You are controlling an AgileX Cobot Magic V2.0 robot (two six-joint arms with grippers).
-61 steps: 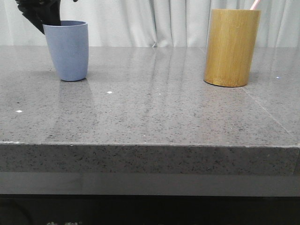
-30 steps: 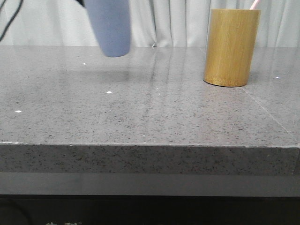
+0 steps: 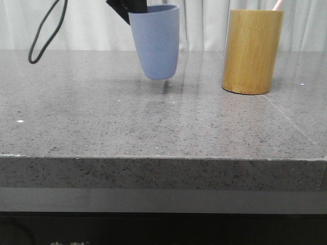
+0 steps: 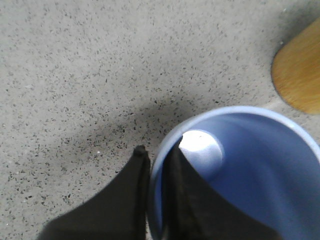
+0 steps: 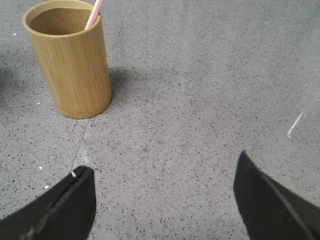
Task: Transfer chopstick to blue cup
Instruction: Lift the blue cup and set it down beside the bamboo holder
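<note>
The blue cup [image 3: 155, 41] hangs just above the table near the middle, slightly tilted. My left gripper [image 3: 134, 7] is shut on its rim, one finger inside and one outside, as the left wrist view shows [image 4: 156, 152] with the cup [image 4: 250, 165] empty. A pink chopstick [image 3: 277, 5] pokes from the bamboo holder [image 3: 252, 51] at the right; it also shows in the right wrist view [image 5: 95, 13] inside the holder [image 5: 70, 60]. My right gripper [image 5: 162, 172] is open and empty over bare table, beside the holder.
The grey speckled table [image 3: 153, 122] has its front edge near the camera. A black cable [image 3: 43, 35] loops down at the back left. A white curtain hangs behind the table.
My left gripper lifted the blue cup from the back left and carried it right, then lowered it close to the table near the bamboo holder.
</note>
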